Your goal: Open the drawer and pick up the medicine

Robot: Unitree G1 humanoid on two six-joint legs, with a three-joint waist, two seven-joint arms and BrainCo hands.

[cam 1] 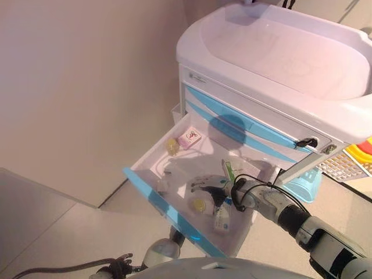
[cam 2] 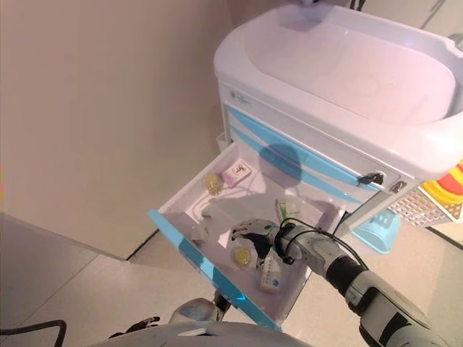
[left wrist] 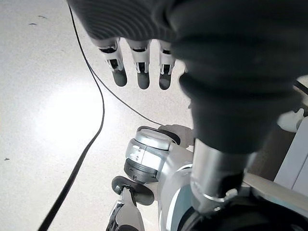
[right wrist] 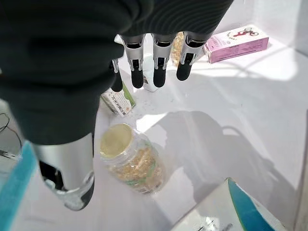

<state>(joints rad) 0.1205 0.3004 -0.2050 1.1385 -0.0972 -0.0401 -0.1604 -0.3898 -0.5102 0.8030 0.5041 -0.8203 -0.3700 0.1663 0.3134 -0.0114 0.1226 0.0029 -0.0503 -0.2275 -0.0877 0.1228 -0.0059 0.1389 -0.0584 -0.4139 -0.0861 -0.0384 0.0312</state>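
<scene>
The cart's white drawer with a blue front (cam 1: 152, 195) stands pulled out. My right hand (cam 1: 208, 183) reaches into it, open, with straight fingers (right wrist: 159, 62) and the thumb beside a clear jar of yellow capsules (right wrist: 130, 161) that lies just below the palm. The hand holds nothing. Past the fingertips lie a small green-and-white box (right wrist: 118, 101), a pink medicine box (right wrist: 238, 44) and a second yellow jar (cam 1: 172, 146) at the drawer's far end. A white box (cam 1: 222, 220) lies near the drawer's front. My left hand (left wrist: 139, 72) hangs open over the floor.
The white medical cart (cam 1: 273, 52) has a basin-like top and blue-striped shut drawers with a key in the lock (cam 1: 306, 142). A light blue basket (cam 1: 303, 183) hangs on its right side. A beige wall runs along the left.
</scene>
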